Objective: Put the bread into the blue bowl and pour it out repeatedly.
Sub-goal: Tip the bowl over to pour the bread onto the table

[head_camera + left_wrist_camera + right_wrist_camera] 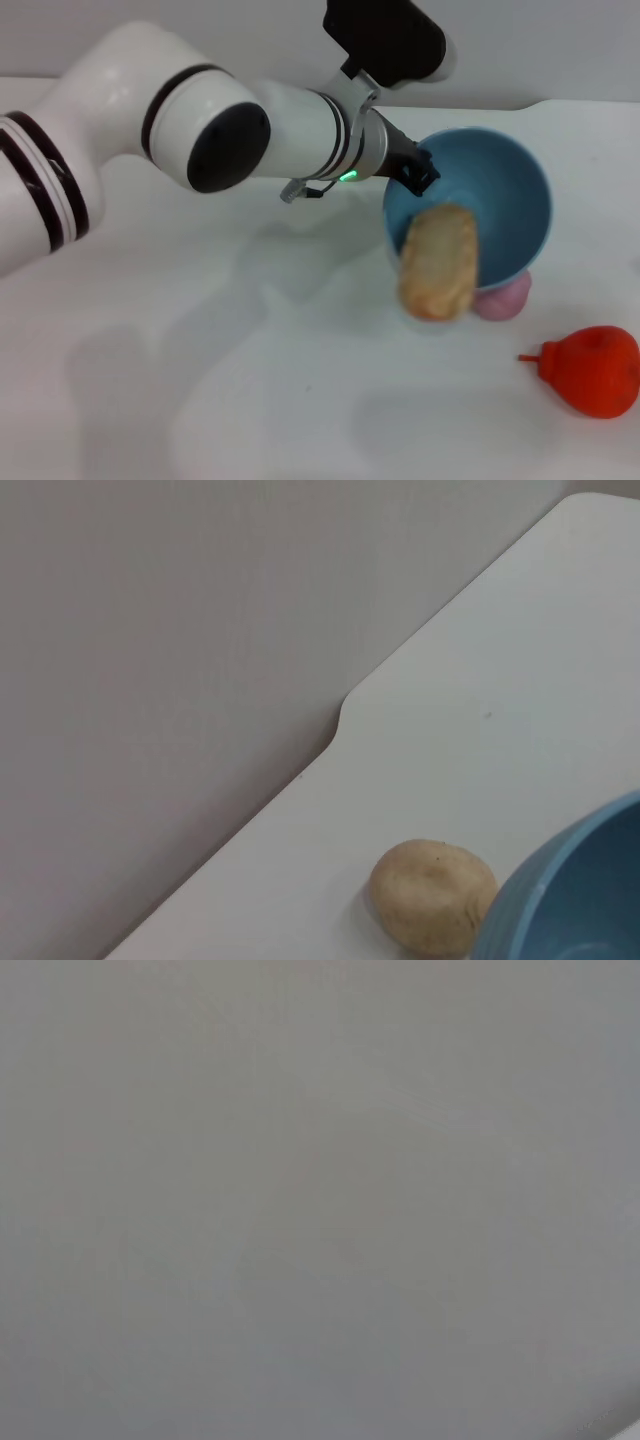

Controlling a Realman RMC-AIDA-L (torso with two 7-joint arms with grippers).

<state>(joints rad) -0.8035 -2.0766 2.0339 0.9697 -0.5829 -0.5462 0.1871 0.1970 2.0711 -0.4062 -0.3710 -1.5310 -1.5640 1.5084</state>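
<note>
a white table point(200, 400) runs back to a pale grey wall, its far edge stepping in a rounded notch that the left wrist view shows; the left arm point(200, 130), white with black bands, reaches across from the near left side toward the far right part of the table; the left gripper point(422, 170) sits at the rim of the blue bowl point(510, 190) and is pinched on that rim, holding the bowl tipped on its side with the hollow facing the robot; the bowl is lifted and tilted, its lower edge over the table surface; the bread point(438, 262) shows its plain tan underside and hangs across the bowl's lower lip, part inside the hollow and part past the rim, above the table; a red pear-shaped toy point(592, 370) lies near the right edge of the table, well apart from the bowl, stem pointing left; a pink round thing point(506, 298) lies on the table just under the bowl's lower edge, beside the bread, mostly hidden; in the left wrist view a small round beige bun point(432, 896) rests on the table just beside the outer wall of the bowl, toward the far edge; the right wrist view shows only plain grey, and the right gripper is not seen in any view.
</note>
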